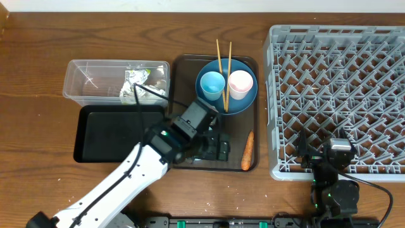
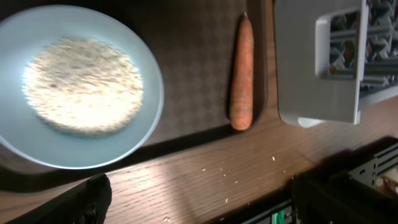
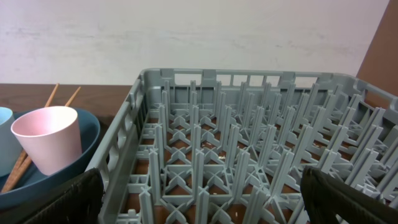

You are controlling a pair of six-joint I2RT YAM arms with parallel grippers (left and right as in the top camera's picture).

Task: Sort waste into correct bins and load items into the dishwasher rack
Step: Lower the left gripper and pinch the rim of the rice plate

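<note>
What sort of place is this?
Likely a lab bench staged as a dish-clearing station: a wooden table with a grey dishwasher rack, a brown tray carrying a blue plate, and a clear tub and black tray for waste.

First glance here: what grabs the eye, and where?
The large grey lattice dishwasher rack fills the right side, holding no dishes. At centre, a round blue plate on the dark brown tray carries a light blue cup and a pale pink cup; an orange carrot lies toward the tray's front.
</note>
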